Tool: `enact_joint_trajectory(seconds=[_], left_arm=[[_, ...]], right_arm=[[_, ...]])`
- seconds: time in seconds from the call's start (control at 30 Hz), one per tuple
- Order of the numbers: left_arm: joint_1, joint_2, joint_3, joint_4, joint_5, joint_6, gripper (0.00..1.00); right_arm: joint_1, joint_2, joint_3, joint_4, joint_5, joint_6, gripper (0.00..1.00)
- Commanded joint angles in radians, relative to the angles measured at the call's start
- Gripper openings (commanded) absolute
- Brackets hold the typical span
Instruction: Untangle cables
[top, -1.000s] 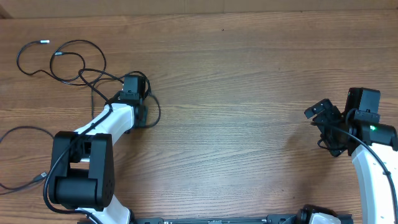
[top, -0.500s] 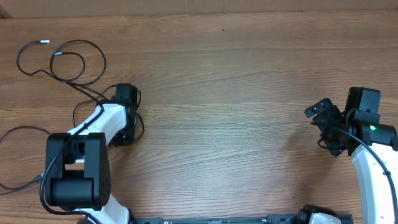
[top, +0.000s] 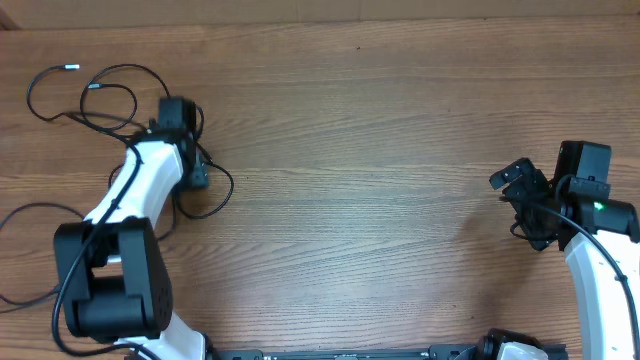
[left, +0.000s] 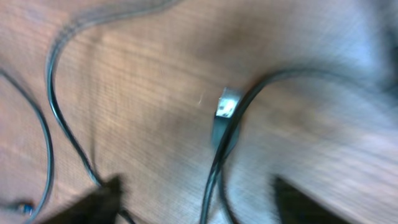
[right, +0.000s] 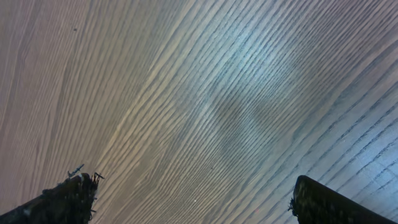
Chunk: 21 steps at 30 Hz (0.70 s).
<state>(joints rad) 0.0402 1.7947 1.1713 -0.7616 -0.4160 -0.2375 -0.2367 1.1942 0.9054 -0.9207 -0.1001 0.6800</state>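
Seems midway through spreading the cables (top: 40, 206) across the left of the table (top: 380, 120), one loose loop (top: 231, 185) lying near the left gripper (left: 199, 193), fingers (left: 102, 196) apart astride a cord below its silver plug tip (left: 225, 109), pinching nothing. Calls next for lifting the left gripper away and leaving that cord lying on the table. Leaves the right gripper (right: 189, 196) far right, wide open and empty.

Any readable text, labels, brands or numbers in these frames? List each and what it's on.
None readable.
Overhead view: no markings visible on the cables, the table, the left arm or the right arm.
Left wrist view: motion-blurred; the silver plug tip shows nothing legible.
Right wrist view: bare wood grain only.
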Motion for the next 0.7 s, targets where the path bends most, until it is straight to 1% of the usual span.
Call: enact_joint_trajectory(seconds=[0.0,0.17,0.27,0.33,0.43,0.47,0.53,0.67], left_arm=[[-0.003,-0.097,0.121,-0.033,0.197,0.058,0.99],[-0.003,-0.222,0.183,-0.053,0.333,0.058,1.0],[0.001,-0.335,0.191,-0.049,0.438,0.058,1.0],[0.001,-0.44,0.191,-0.05,0.454,0.058,1.0],[0.0,-0.542,0.191,-0.058,0.476,0.057,1.0],[0.0,-0.603,0.191,-0.066,0.51,0.056,1.0],[-0.002,-0.652,0.191,-0.065,0.54,0.054,0.99],[-0.002,-0.768,0.191,-0.063,0.543,0.058,1.0]], right_arm=[[-0.006,-0.002,-0.018,0.009,0.002,0.003,1.0],[-0.006,-0.002,-0.018,0.012,0.001,0.003,1.0],[-0.006,-0.002,-0.018,0.011,0.002,0.003,1.0],[-0.006,-0.002,-0.018,0.011,0.002,0.003,1.0],[-0.006,-0.002,-0.018,0.011,0.002,0.003,1.0],[-0.006,-0.002,-0.018,0.011,0.002,0.003,1.0],[-0.006,-0.002,-0.018,0.011,0.002,0.003,1.0],[-0.006,-0.002,-0.018,0.011,0.002,0.003,1.0]])
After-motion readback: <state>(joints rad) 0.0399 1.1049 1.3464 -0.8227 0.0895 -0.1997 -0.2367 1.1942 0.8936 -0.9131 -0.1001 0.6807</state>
